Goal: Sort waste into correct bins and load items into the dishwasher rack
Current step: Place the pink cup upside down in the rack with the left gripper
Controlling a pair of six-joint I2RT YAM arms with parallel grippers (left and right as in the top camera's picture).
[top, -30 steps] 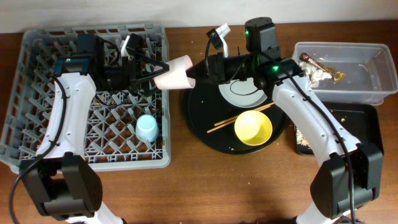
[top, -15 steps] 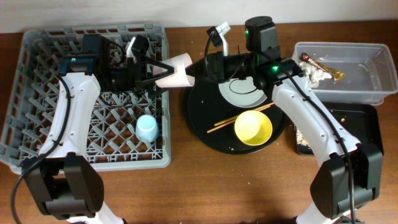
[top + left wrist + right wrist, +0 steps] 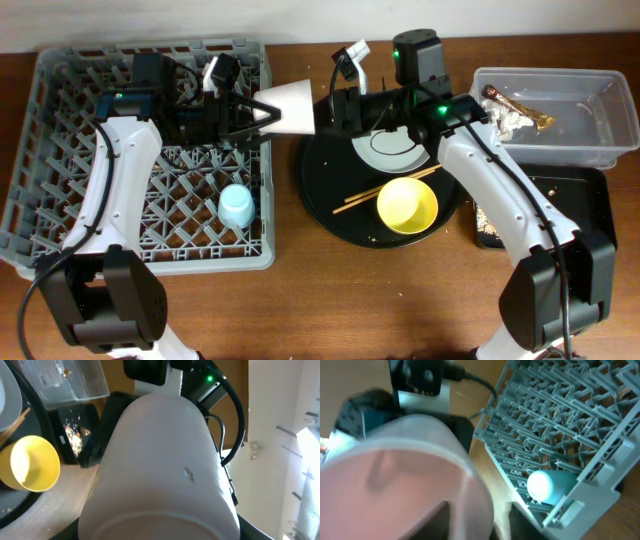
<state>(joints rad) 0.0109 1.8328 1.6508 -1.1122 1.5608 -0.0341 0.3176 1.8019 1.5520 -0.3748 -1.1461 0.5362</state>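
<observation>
From overhead, my left tool [image 3: 262, 110] is closed on the narrow base of the pink cup [image 3: 288, 107]. The cup lies on its side in the air at upper centre, its mouth toward the right tool [image 3: 336, 105]. It hangs over the gap between the rack [image 3: 60, 120] and the round tray [image 3: 320, 205], above bare table [image 3: 300, 300]. The right tool sits just beside the cup's rim. It is at least partly open, but I cannot tell whether its fingers are moving.

What worries me:
- The cup is smooth and tapered and I hold it only at the small end. If the hold slackens or I swing quickly, it could slide out, drop onto the table and roll.
- The two tools are very close. A small push toward the right of the frame would knock the cup's rim into the right tool and twist it in my grasp.
- On the way into the rack, the mouth could catch the raised side wall or a peg. It could also come down on the blue cup [image 3: 237, 206] lying at the rack's lower right.
- The left wrist view is mostly blocked by the cup, so I would be placing it from the overhead and right wrist views.

I can read no brand or label anywhere. The foil wrapper [image 3: 520, 106] in the tub [image 3: 600, 100] at upper right shows no legible print.
</observation>
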